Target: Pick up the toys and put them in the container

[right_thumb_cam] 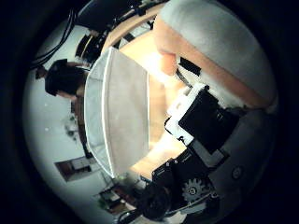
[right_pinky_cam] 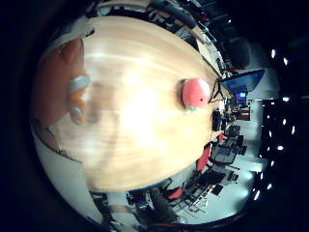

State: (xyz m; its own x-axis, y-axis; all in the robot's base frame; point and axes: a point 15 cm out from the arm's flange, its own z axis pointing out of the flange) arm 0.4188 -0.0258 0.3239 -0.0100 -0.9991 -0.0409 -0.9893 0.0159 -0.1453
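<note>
In the little finger side palm view, an orange toy with grey-blue parts (right_pinky_cam: 66, 82) hangs close to the palm, high over a wooden table (right_pinky_cam: 145, 126). A red toy (right_pinky_cam: 196, 92) lies on the table near its edge, away from the hand. In the thumb side palm view, the same orange and grey toy (right_thumb_cam: 210, 47) fills much of the picture. My right hand (right_thumb_cam: 201, 121) has its black and white fingers curled against it. A pale rectangular container (right_thumb_cam: 117, 112) stands on the table below, beside the held toy.
Office chairs and desks (right_pinky_cam: 227, 150) stand past the table's edge, with a blue screen (right_pinky_cam: 246, 82) beyond the red toy. A dark chair (right_thumb_cam: 65, 79) stands behind the container.
</note>
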